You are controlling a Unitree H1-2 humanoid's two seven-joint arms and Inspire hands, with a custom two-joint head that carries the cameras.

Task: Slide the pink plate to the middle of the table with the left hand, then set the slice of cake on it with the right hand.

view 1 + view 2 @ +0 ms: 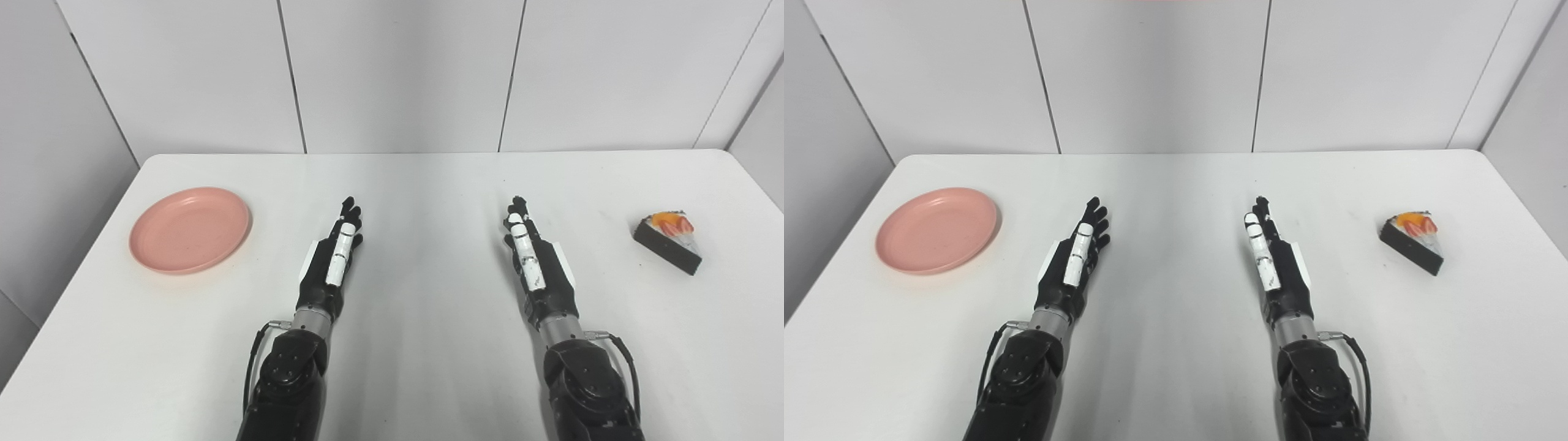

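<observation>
Two side-by-side head cameras, high, angled down over the same whole table point(404, 184).

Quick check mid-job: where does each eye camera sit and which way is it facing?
Left eye view: on the head, looking down at the table; both forearms and the open left hand and right hand show.
Right eye view: beside it, same aim, scene shifted leftward.
Shared: plate far left, cake far right, both untouched.
</observation>
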